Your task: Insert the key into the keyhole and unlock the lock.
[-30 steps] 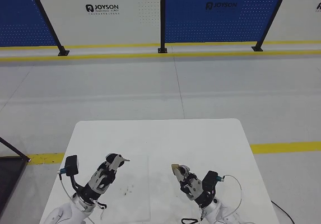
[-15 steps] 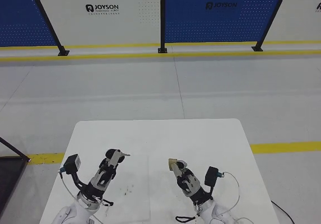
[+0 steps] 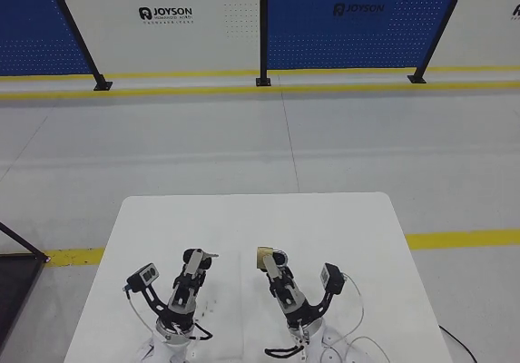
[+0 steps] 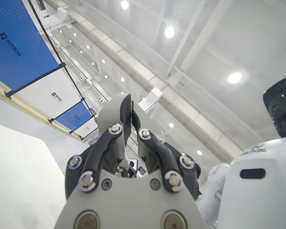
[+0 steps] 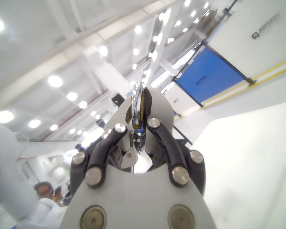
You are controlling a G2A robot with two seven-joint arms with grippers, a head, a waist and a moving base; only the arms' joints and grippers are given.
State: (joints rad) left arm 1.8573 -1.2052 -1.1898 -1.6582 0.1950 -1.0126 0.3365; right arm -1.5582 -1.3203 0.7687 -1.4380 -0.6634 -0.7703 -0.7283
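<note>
Grey hand (image 4: 128,106) carries black links (image 4: 99,147), perhaps steel screws (image 4: 86,181).

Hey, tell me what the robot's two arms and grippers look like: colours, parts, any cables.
The left gripper and right gripper match: pale grey base plate with two round brassy insets, black linkage bars on silver screws, light grey fingers with black ribbed pads. Both arms are white, each with a black camera block and a thin looping cable.

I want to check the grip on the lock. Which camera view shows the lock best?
The right wrist view: the lock sits close up, edge-on, pinched in the right pincer. The top view shows it as a small brass block at that pincer's tip, above the table.
</note>
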